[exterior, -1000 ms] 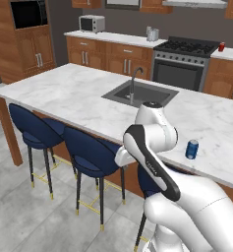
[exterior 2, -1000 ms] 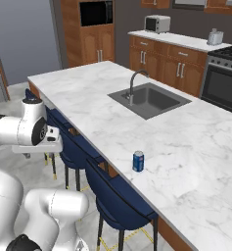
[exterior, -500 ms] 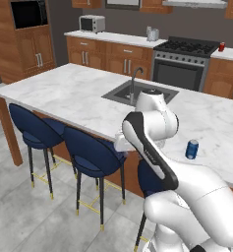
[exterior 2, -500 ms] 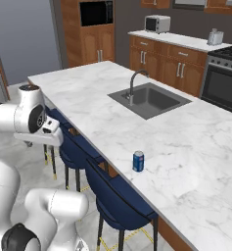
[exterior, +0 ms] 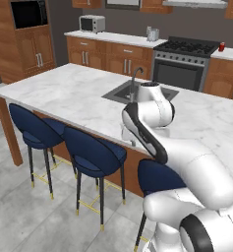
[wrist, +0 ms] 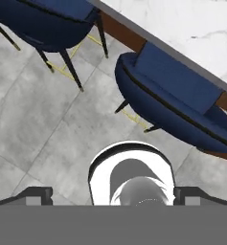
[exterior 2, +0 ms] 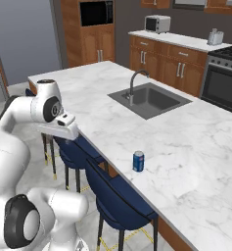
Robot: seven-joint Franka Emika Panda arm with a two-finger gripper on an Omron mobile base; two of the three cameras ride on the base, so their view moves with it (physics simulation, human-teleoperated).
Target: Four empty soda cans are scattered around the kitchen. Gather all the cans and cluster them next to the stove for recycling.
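Barely begun: no cans clustered yet.
Tool (wrist: 113, 201) wide open, empty, aimed at floor and stools (wrist: 182, 103); can (exterior 2: 138, 161) on table (exterior 2: 196, 147) near edge, stove (exterior: 186, 47) far at 1 o'clock.

Light is even and soft across all three rendered views, with no clear source and no harsh glare; the marble island (exterior 2: 186, 147) shows only a dull sheen, and the can (exterior 2: 138, 161) drops a faint shadow at its base. Below the gripper (wrist: 113, 196), the stools (wrist: 182, 103) lay weak, diffuse shadows on the grey floor (wrist: 43, 124). Edges are slightly soft and pixelled, more so in the far cabinets (exterior: 108, 54), with no edge distortion.
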